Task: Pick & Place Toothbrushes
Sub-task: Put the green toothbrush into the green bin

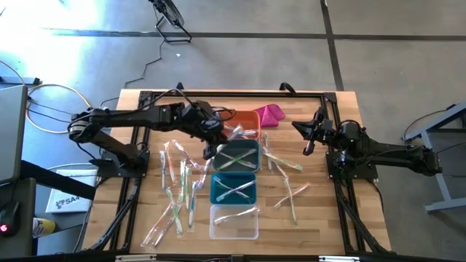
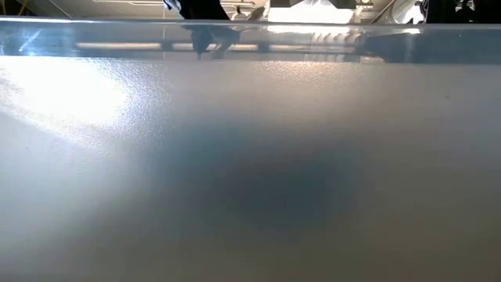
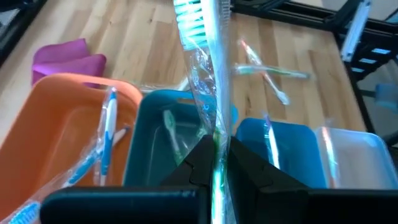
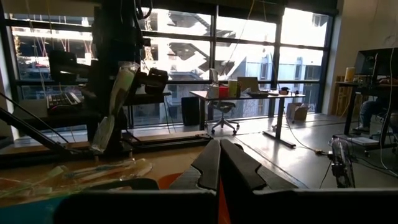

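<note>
Hovering over the teal bin's [image 1: 238,158] rim, left pincer [image 1: 212,149] clamps a wrapped toothbrush [image 3: 208,81]; right pincer [image 1: 307,149] pressed together.

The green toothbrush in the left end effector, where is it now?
The green toothbrush is pinched in the left end effector, above the teal bin, beside the orange bin.

Both arms dark, near-black, built of chunky jointed segments with rounded housings at each joint. Left hand [image 3: 217,171]: two matte black fingers [image 3: 193,168] with angled, faceted inner faces, mounted on a broad flat black crossbar. Right hand [image 4: 219,163]: same black wedge-shaped fingers [image 4: 206,165], same crossbar. Black bases, each bolted to a black rail frame.
</note>
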Controlling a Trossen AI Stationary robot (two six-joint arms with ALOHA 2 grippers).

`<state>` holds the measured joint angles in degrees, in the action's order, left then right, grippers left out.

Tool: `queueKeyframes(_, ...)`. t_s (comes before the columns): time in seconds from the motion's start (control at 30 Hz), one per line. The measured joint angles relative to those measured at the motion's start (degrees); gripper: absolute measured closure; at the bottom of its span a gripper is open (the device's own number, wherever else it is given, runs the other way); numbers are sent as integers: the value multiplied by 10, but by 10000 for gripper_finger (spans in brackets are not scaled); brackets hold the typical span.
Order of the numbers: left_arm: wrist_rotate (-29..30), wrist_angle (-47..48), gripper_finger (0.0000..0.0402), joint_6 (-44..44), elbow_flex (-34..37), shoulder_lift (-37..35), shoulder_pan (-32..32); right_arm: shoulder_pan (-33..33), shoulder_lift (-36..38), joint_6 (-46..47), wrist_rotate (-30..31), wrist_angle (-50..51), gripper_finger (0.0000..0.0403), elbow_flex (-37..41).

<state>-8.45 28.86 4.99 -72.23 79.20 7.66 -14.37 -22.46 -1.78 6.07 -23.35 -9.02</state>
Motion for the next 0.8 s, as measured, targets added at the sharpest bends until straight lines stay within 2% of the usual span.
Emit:
queueKeyframes(0.13,14,-25,380,-2,-1,23,-7,0,0,0,0,-5,398,0)
queueKeyframes(0.37,5,-44,380,-2,0,87,0,0,0,0,0,-11,398,0)
queueKeyframes(0.5,-24,-51,380,-2,-1,116,2,0,0,0,0,-12,398,0)
queueKeyframes(0.8,-28,-77,380,-2,-1,174,2,0,0,0,0,-14,398,0)
